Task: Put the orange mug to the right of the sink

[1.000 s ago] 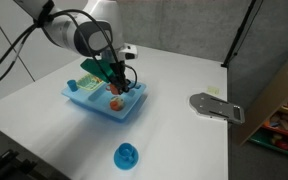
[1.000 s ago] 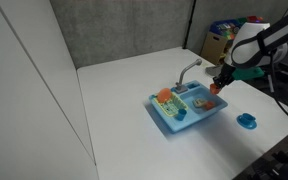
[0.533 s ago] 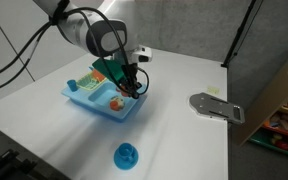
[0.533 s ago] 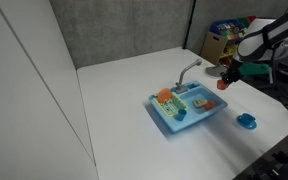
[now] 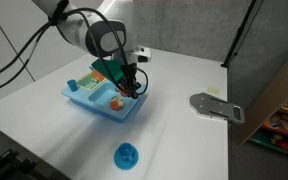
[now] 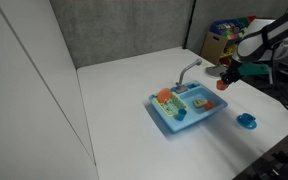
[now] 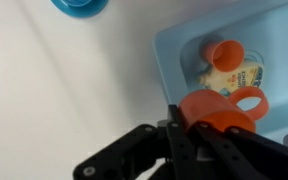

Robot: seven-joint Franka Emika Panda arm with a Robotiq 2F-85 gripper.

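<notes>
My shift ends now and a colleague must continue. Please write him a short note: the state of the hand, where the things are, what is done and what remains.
Hand: shut on the orange mug, which seems to be held above the table.
Mug: at the end of the light blue toy sink, on the side toward the blue cup-like object. In the wrist view it is over the sink's rim.
Orange cup and pale yellow soap bottle: lying in the basin.
Done: the mug is grasped and lifted.
Left: carry the mug clear of the sink, set it on the table beside it, then open the hand.
</notes>
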